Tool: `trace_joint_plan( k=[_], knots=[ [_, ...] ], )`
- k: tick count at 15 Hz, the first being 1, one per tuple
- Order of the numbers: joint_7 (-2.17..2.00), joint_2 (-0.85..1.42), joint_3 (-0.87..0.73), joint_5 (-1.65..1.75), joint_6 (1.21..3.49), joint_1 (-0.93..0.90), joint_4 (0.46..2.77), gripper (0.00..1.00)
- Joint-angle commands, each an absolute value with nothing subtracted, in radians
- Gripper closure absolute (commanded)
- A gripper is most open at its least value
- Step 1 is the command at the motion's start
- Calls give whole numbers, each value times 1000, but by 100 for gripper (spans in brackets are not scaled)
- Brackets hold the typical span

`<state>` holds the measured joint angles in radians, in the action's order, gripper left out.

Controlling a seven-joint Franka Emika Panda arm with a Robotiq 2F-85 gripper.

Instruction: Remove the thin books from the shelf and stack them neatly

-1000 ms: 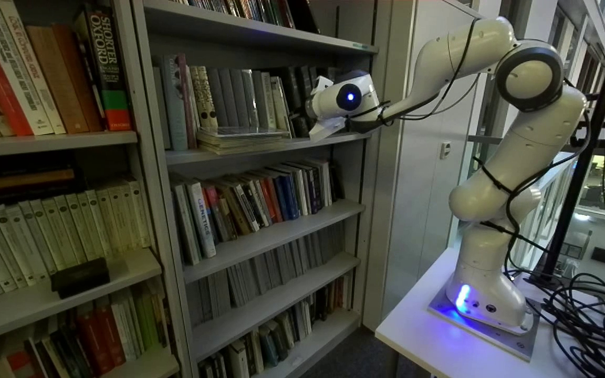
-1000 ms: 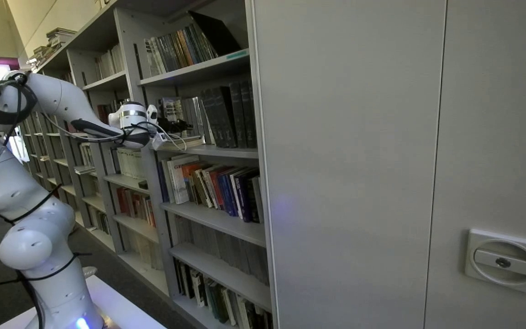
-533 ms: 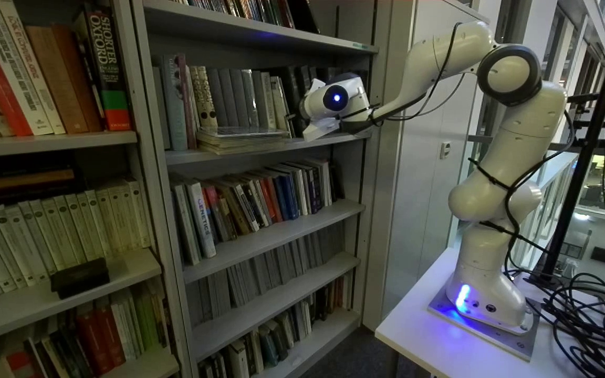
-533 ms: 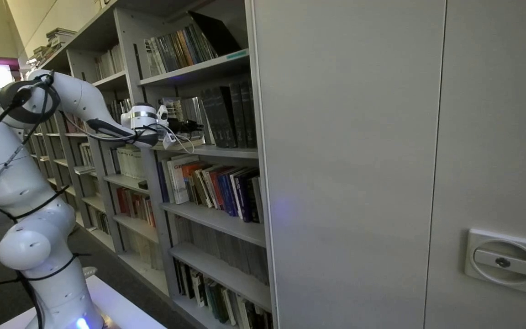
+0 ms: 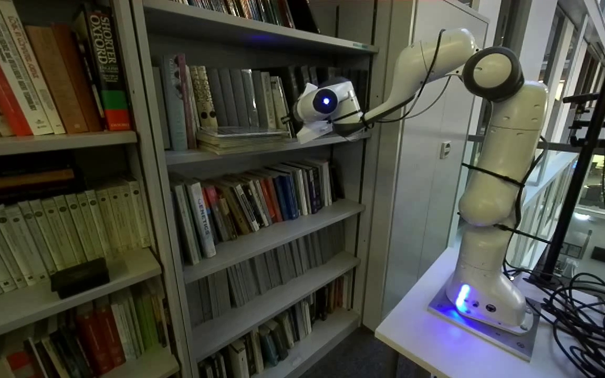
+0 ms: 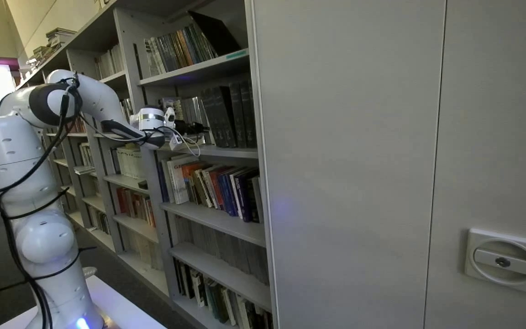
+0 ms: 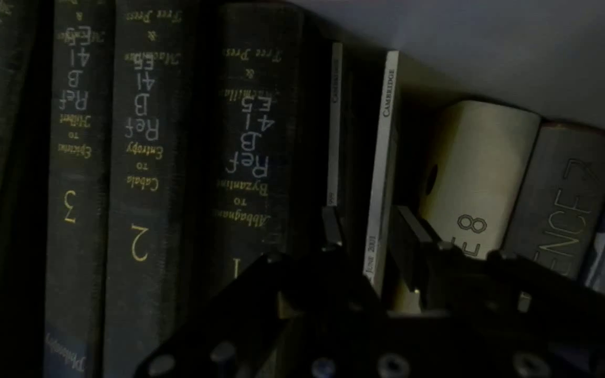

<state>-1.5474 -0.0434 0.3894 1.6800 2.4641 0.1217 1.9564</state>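
In the wrist view my gripper is open, its fingers on either side of a thin book marked "Cambridge" and "June 2001". Dark gaps separate that white spine from both fingers. A second thin book stands just left of it, its lower spine hidden behind the left finger. Several thin books lie flat in a stack on the shelf, under a glossy cover. In an exterior view the gripper reaches in at the right end of this stack; its fingertips are hard to make out in both exterior views.
Thick black volumes stand left of the jaws, and a cream volume leans close by the right finger. Another board spans above the arm. The bookcase's side panel borders the shelf. Cables hang from the wrist.
My arm has extended forward, carrying the gripper deeper among the upright books, past the front of the stack. The stack and the standing books look unmoved.
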Motion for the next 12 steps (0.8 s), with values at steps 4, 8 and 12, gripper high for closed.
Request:
trace_joint_plan(
  k=[4,8,12],
  knots=[
    [-1521,19,227,1700,2448,-43,1869,62],
    [-1515,35,195,1700,2446,-76,1845,64],
    [-1504,50,181,1701,2445,-91,1825,63]
  ],
)
